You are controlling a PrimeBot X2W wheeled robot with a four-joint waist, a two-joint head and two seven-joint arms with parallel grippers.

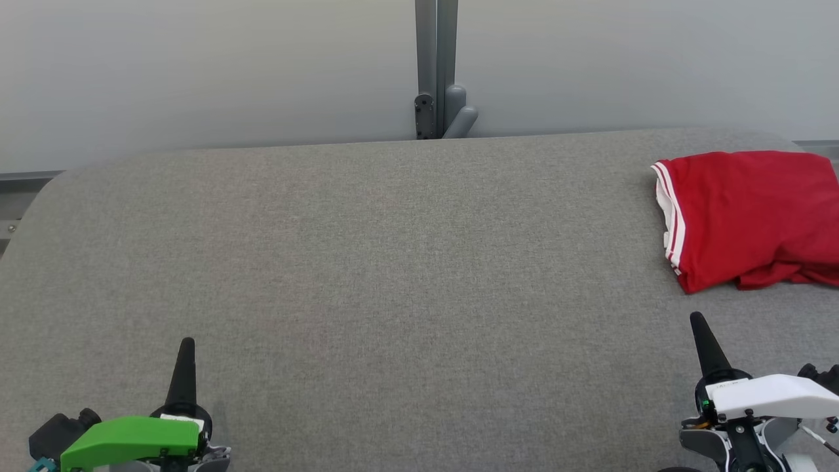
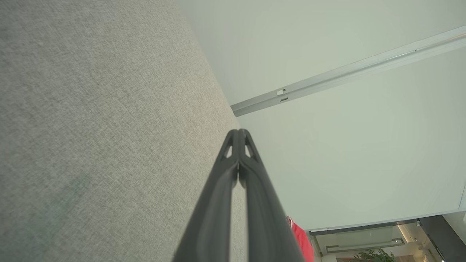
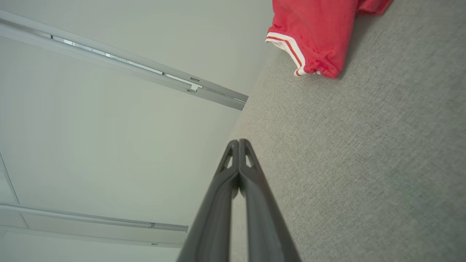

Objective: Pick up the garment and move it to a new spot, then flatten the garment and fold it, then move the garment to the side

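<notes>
Red garment (image 1: 747, 216) apart, ahead of right jaws

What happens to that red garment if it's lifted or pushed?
Probably floppy: the red garment lies in soft, rumpled folds, so it would likely droop and unfold. It looks thin, so probably light. Pushed across the grey cloth surface, it may bunch rather than slide.

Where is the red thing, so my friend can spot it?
Look at the big grey table and go to its far right side. A loosely folded garment lies there. It is the only bright red thing, with white stripes along one edge.
</notes>
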